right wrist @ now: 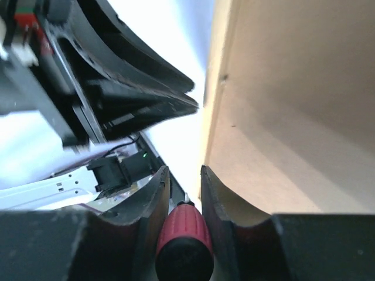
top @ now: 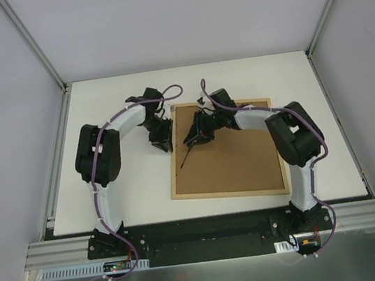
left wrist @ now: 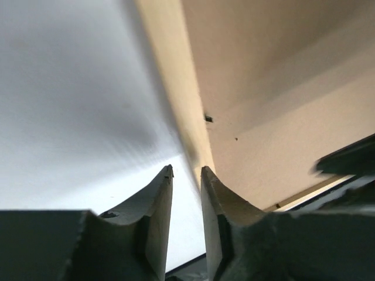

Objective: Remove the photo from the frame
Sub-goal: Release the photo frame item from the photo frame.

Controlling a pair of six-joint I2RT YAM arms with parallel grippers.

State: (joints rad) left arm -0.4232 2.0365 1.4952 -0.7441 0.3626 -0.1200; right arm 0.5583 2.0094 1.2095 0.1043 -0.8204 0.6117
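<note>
Lying back-up on the white surface [top: 131,191], the frame [top: 237,168] shows only its brown fibreboard back inside a thin rail of light wood; the photo does not show from any view.

The left pincer [top: 162,143] sits just outside the frame's left rail, near the frame's far left corner. In its own wrist view the two fingers [left wrist: 155,199] stand slightly spread with a narrow slit of white surface between them and nothing in the slit. The frame's light rail runs right up to the tips. Whether a fingertip touches the wood, I cannot tell. A small dark tab [left wrist: 208,119] sits on the frame's back, tight against that same rail.

The right pincer [top: 197,133] hangs over the frame's back board, just inside the left rail and close to the left pincer. It is pinching a red-handled tool [right wrist: 183,234], the round red grip wedged between both fingers. From above, the tool's thin dark shaft slants down across the board toward the frame's left rail, its tip just short of the wood. In the right wrist view the frame's rail stands just beyond the fingertips, with the dark body of the left arm [right wrist: 129,88] across the rail from it, outside the frame.
</note>
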